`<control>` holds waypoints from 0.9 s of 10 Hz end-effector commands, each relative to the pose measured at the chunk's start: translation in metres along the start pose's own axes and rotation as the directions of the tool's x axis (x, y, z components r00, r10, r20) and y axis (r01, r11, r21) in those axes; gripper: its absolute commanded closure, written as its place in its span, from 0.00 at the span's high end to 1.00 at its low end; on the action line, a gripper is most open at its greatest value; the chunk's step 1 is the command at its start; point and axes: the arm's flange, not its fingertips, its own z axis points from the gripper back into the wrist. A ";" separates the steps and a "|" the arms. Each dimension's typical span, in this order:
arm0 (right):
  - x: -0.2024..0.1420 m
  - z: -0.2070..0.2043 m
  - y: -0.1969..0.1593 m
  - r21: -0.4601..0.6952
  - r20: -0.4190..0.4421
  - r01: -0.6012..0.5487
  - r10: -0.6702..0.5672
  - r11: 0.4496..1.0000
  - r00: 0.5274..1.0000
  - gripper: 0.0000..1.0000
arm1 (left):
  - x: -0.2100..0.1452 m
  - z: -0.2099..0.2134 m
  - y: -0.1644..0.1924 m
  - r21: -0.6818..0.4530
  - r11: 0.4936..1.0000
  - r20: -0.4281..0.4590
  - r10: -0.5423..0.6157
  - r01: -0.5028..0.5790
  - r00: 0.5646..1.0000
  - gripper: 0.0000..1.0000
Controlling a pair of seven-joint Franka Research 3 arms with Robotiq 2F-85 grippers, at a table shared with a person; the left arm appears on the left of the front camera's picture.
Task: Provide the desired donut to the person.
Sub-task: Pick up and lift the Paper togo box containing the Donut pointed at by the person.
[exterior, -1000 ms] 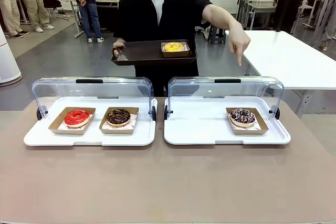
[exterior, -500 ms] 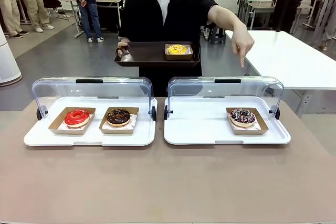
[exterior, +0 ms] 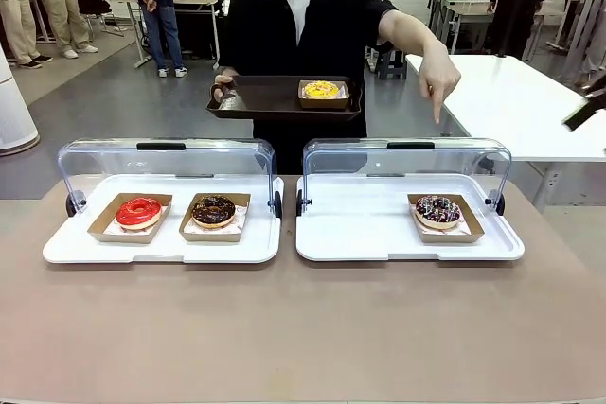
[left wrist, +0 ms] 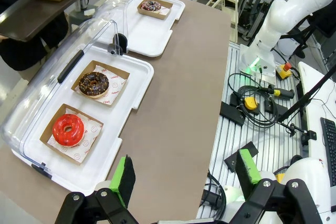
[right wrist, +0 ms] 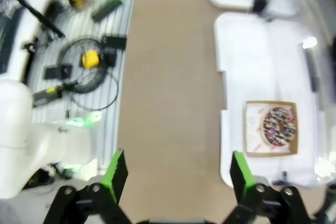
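Sprinkled donut (exterior: 437,210), right of frame, in cardboard tray (exterior: 471,232): soft, light, icing smears. I'd grip tray rim, not donut. Left hand (left wrist: 185,171), right hand (right wrist: 177,174) both open, empty.

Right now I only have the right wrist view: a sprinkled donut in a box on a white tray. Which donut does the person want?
Observer: In the front view the person points one hand down at that sprinkled donut.
Operator: Where do I deliver?
Observer: Their other hand holds out a dark tray at the far side, with a yellow donut on it.
Operator: Left tool?
Observer: The left wrist view shows the left tool open and empty, near the tray holding the red donut.
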 end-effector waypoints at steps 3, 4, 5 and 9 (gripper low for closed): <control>0.037 -0.083 0.019 0.055 -0.190 -0.065 0.075 0.996 0.979 1.00 | 0.000 0.001 0.000 -0.001 1.000 0.014 -0.016 0.016 1.000 1.00; 0.036 -0.097 0.017 0.011 -0.259 -0.054 0.055 0.998 0.964 1.00 | 0.000 0.001 0.000 -0.001 1.000 0.014 -0.016 0.016 1.000 1.00; 0.034 -0.109 0.013 -0.025 -0.306 -0.045 0.035 0.999 0.951 1.00 | 0.000 0.001 0.000 -0.001 1.000 0.014 -0.016 0.016 1.000 1.00; 0.008 -0.134 -0.010 -0.101 -0.372 0.008 -0.045 0.995 0.927 1.00 | 0.000 0.001 0.000 -0.001 1.000 0.014 -0.016 0.016 1.000 1.00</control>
